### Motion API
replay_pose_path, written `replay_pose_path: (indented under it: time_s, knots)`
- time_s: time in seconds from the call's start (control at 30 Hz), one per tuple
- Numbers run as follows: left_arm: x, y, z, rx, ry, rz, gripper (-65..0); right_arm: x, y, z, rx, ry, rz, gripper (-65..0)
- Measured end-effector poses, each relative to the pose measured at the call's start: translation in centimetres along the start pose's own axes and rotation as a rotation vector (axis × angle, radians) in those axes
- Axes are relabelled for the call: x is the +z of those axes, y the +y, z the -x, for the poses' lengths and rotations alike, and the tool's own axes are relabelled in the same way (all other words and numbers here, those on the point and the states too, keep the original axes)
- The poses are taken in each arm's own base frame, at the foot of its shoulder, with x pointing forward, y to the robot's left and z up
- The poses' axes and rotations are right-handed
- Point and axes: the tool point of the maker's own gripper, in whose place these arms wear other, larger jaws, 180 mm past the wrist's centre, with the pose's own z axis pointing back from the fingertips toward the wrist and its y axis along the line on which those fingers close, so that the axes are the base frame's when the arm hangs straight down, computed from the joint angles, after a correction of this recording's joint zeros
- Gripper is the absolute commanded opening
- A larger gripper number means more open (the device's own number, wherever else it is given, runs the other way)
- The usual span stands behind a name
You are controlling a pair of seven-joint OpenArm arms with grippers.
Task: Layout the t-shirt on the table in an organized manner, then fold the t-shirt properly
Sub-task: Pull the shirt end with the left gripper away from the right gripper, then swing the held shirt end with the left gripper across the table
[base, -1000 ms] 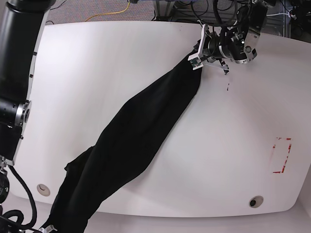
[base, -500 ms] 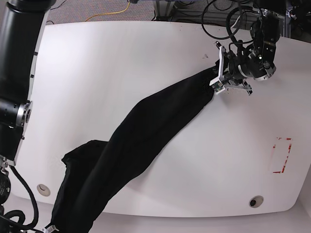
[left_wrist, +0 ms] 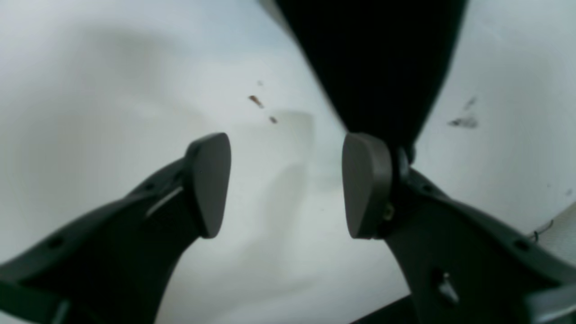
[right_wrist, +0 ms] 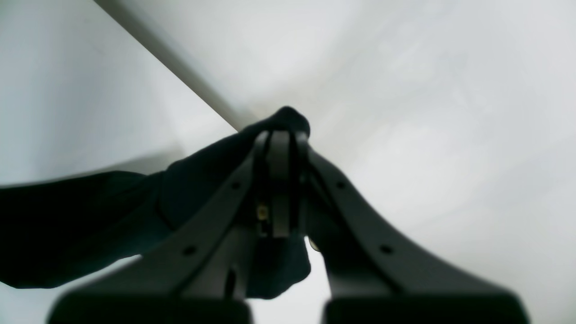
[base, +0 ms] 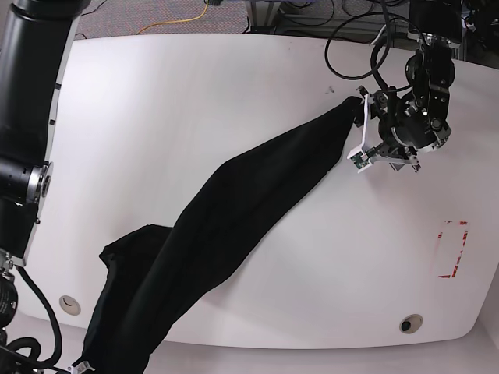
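Jaws first: my right gripper (right_wrist: 280, 148) is clenched on a bunch of the t-shirt (base: 234, 210), black cloth pinched flat between its pads and spilling out to either side, up in the air well above the table (base: 187, 101), with the shirt rising to it. My left gripper (left_wrist: 285, 184) stands with its jaws spread wide and bare table between the pads; the far tip of the shirt lies against the outer side of one finger (left_wrist: 366, 184), not between the two, so nothing is held there. From my right gripper the t-shirt runs as one long, narrow, twisted band slantwise across the table, bunched and wider close to the near grommet hole (base: 70, 304), thinning to a point at my left gripper. Red tape marks (base: 452, 249) sit well apart from the shirt, toward the table's other near corner beside a second grommet hole (base: 410, 322).
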Motion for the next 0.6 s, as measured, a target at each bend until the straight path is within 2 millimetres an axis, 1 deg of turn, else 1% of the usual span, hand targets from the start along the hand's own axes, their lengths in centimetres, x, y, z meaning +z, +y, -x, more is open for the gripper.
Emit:
replay_pose_path:
  time_s: [0.07,0.13,0.23,0.37,0.43,0.47,0.57,0.6]
  knots:
    - [0.3,0.6,-0.6,-0.002,-0.015,-0.014,-28.2,0.0,-0.1,0.0,0.0,0.001,0.001,-65.0]
    - [0.8,1.8,-1.5,0.009,-0.04,-0.04,-28.2,0.0,0.0,0.0,0.0,0.0,0.001,-65.0]
    - [1.8,3.9,-3.8,0.063,-0.109,-0.096,-28.2,0.0,0.0,0.0,0.0,0.0,0.001,-65.0]
    - [3.0,6.0,-7.3,0.103,-0.211,-0.129,-28.2,0.0,0.0,-0.1,0.0,-0.002,-0.001,-65.0]
    - [2.5,6.4,-8.9,0.13,-0.24,-0.102,-28.2,0.0,0.0,-0.1,0.0,-0.003,-0.001,-65.0]
    - [1.8,6.2,-9.3,0.142,-0.238,-0.079,-28.2,0.0,-0.1,0.1,0.0,0.002,0.003,-65.0]
    - [0.6,6.5,-10.9,0.175,-0.242,-0.028,-28.2,0.0,0.0,0.0,-0.001,0.002,0.002,-65.0]
    - [0.1,6.4,-11.8,0.188,-0.259,-0.002,-28.2,0.0,0.0,0.0,0.0,0.001,0.0,-65.0]
